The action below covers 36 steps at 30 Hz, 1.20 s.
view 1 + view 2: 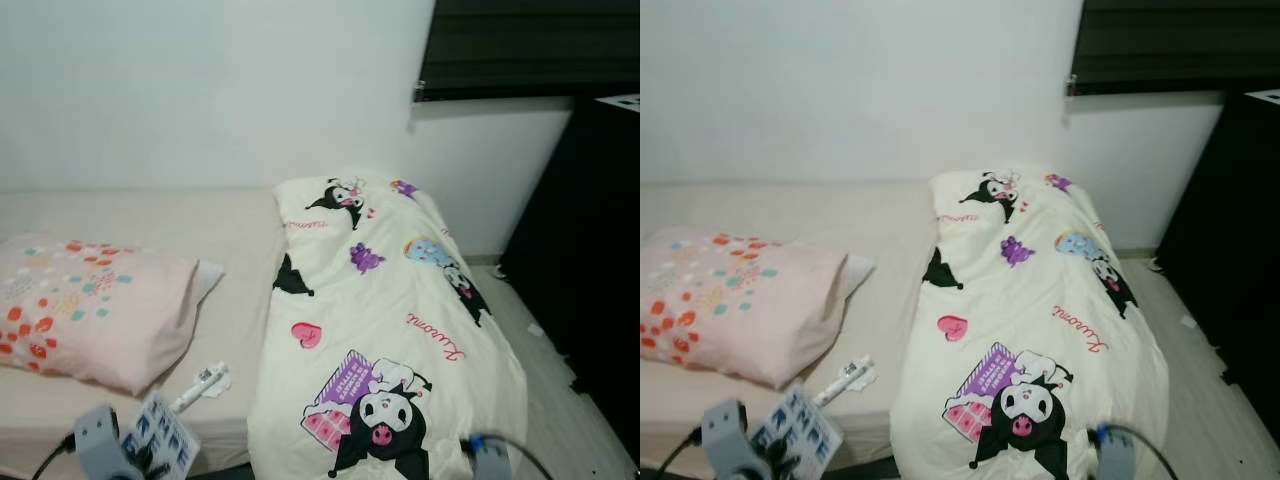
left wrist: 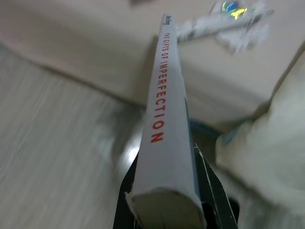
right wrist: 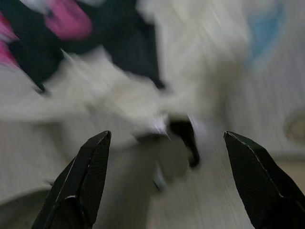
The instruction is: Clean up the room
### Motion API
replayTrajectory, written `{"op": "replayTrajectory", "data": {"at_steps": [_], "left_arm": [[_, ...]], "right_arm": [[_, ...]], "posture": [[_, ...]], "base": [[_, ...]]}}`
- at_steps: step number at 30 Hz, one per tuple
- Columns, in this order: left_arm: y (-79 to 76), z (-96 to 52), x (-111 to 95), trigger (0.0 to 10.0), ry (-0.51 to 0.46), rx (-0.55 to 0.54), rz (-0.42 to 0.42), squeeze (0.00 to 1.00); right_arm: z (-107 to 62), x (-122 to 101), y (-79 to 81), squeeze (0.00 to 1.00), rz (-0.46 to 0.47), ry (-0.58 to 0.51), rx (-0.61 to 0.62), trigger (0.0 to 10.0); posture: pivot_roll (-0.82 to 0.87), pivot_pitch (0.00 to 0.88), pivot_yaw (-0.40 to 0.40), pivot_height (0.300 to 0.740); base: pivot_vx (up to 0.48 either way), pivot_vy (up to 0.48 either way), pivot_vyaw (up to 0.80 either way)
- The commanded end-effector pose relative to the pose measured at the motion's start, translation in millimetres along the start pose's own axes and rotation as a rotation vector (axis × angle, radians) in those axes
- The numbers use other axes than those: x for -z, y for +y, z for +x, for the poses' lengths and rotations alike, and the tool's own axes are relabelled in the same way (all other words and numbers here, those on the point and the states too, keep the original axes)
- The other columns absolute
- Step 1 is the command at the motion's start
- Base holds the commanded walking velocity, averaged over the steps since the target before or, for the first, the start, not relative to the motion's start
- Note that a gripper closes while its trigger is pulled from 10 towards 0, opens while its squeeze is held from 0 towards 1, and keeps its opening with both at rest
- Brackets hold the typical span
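Book (image 2: 164, 138) sits clamped in your left gripper (image 2: 174, 210); right gripper (image 3: 167, 176) gapes empty; wrapper (image 1: 203, 384) remains at the bed (image 1: 230, 250) edge.

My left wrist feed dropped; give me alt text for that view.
The left pincer is shut on a grey book, spine reading "The Gifts of Imperfection". Beyond it lie the bed's edge, a crumpled wrapper and pale floor.

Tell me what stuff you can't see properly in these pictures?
- Book in the left gripper: cover hidden, spine-on in the left wrist view.
- Crumpled wrapper on the bed: too small and blurred to name.
- Dark object beyond the open right gripper: motion blur.
- Pillow: cut by the frame edge.
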<state>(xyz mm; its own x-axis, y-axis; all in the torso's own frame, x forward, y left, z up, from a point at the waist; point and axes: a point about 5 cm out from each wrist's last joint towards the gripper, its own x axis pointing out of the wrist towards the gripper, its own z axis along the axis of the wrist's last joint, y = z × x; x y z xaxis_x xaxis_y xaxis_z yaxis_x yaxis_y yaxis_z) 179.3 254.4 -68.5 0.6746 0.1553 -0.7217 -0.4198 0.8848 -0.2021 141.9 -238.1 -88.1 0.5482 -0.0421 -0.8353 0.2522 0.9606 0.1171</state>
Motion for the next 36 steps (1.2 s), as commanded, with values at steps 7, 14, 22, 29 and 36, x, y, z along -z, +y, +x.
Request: {"op": "replayTrajectory", "data": {"at_steps": [7, 14, 22, 29, 36], "left_arm": [[19.1, -12.1, 31.6, 10.0, 0.120, -0.067, 0.086, 0.00], [7.3, -7.6, 28.7, 10.0, 0.124, -0.034, 0.121, 0.00], [-9.6, -2.1, 24.8, 10.0, 0.126, 0.014, 0.165, 0.00], [-13.5, -1.8, 28.0, 10.0, 0.145, 0.022, 0.162, 0.00], [-15.0, -2.4, 31.9, 10.0, 0.164, 0.023, 0.155, 0.00]], "right_arm": [[-26.6, 74.9, -29.4, 0.00, -0.041, 0.215, 0.120, 10.0], [-35.7, 81.3, -46.0, 0.00, -0.064, 0.226, 0.151, 10.0], [-30.2, 61.3, -51.4, 0.00, -0.100, 0.190, 0.163, 10.0], [-20.9, 49.9, -38.3, 0.00, -0.130, 0.170, 0.145, 10.0], [-19.5, 50.8, -34.0, 0.00, -0.155, 0.172, 0.139, 10.0]], "posture": [[0.00, 0.000, 0.017, 0.740], [-0.01, 0.000, 0.018, 0.740], [-0.01, 0.000, 0.017, 0.740], [-0.01, 0.000, 0.011, 0.740], [-0.01, 0.000, 0.006, 0.740]], "base": [[0.000, 0.000, 0.70], [0.000, 0.000, 0.72], [0.000, 0.000, 0.72], [0.000, 0.000, 0.72], [0.000, 0.000, 0.72]]}}
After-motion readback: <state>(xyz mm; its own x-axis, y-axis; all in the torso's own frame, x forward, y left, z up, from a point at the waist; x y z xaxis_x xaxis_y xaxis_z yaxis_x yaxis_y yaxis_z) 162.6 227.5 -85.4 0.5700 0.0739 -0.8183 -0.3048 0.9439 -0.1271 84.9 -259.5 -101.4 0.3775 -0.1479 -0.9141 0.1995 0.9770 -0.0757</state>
